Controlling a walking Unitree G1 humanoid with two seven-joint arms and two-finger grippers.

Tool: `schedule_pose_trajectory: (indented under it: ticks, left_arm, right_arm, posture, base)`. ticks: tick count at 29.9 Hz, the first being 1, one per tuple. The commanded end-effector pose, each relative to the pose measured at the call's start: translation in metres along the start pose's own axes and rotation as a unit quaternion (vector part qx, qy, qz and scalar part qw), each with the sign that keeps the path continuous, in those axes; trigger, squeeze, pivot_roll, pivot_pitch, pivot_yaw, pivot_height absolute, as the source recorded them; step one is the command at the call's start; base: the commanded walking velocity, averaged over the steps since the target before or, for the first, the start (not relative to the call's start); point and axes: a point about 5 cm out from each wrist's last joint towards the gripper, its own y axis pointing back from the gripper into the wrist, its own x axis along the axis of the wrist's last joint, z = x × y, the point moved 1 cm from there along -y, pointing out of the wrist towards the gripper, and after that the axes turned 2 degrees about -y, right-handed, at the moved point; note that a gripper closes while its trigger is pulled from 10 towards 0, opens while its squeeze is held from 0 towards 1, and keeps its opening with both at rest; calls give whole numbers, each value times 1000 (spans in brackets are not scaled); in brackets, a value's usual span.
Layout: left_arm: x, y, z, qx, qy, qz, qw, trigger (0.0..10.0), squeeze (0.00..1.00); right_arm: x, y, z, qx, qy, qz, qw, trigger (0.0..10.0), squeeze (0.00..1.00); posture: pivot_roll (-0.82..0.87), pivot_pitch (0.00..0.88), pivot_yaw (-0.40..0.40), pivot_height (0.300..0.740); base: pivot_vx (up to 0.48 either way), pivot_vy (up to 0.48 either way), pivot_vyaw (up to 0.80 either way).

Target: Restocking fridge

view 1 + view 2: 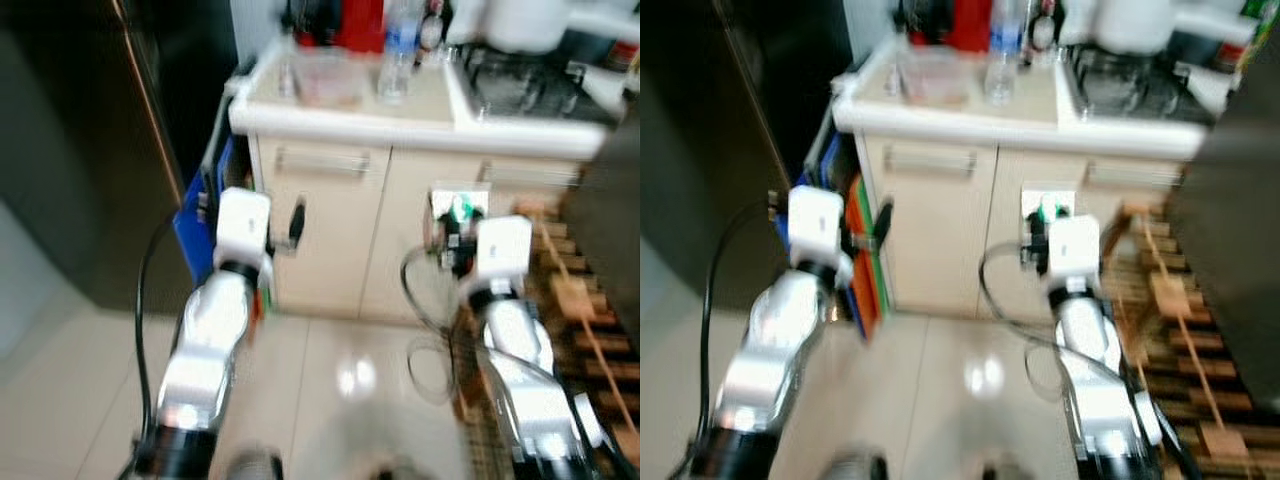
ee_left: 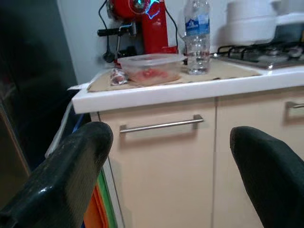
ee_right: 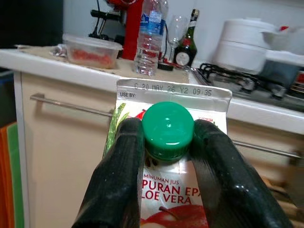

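Closest to the lens in the right wrist view, the right claw grips a juice carton by its neck, 1 black finger pressed on each side of the green cap. A printed date runs along the carton's folded top, and red fruit artwork shows below the cap. In the head views this claw is held up in front of the cream cabinet, with the carton's green cap just visible above the white wrist block.

The left claw is spread wide with nothing between its 2 fingers. It is raised level with the cabinet's upper drawer handle.

On the worktop above sit a clear lidded container with something red inside, a clear water bottle just beside it, and a red coffee machine behind them near the wall. A dark green bottle and a glass stand further along, and then comes a gas hob with a white pot behind it.

To the robot's left stands the dark fridge, door shut. Flat blue, orange and green items are wedged between the fridge and the cabinet. A wooden slatted rack lies on the robot's right, and the head views are blurred.
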Motion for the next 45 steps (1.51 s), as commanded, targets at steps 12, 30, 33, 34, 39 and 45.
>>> schedule_pose_trajectory:
  ticks: [12, 30, 33, 34, 39, 45]
  left_arm:
    - [-3, 0, -1, 0, -4, -2, 1000, 10000, 0]
    - [1, 0, 3, -23, 6, 16, 1000, 10000, 0]
    - [2, 0, 5, -28, 11, 17, 999, 10000, 0]
    - [1, -1, 6, -33, 9, 16, 999, 10000, 0]
    - [1, -1, 8, -41, 11, 17, 999, 10000, 0]
    - [1, -4, 9, -47, 7, 20, 999, 10000, 0]
  right_arm:
    - [-2, 2, 0, 4, -2, -5, 1000, 0, 0]
    - [-6, 3, -1, 7, -3, -14, 1000, 0, 0]
    - [-7, 4, 0, 7, 0, -16, 1000, 0, 0]
    - [-8, 4, 0, 8, 0, -16, 1000, 0, 0]
    - [-8, 3, 0, 8, 0, -16, 1000, 0, 0]
    - [-9, 4, 2, 8, 1, -15, 1000, 0, 0]
  posture:
    - [51, 19, -11, 740]
    - [42, 24, -7, 724]
    - [42, 23, -9, 724]
    - [43, 22, -9, 724]
    - [40, 20, -11, 724]
    - [34, 16, -10, 724]
  base:
    - [-21, 0, 0]
    - [0, -206, -126]
    - [0, -320, -523]
    - [0, 0, -538]
    - [0, 0, -540]
    - [0, 0, -544]
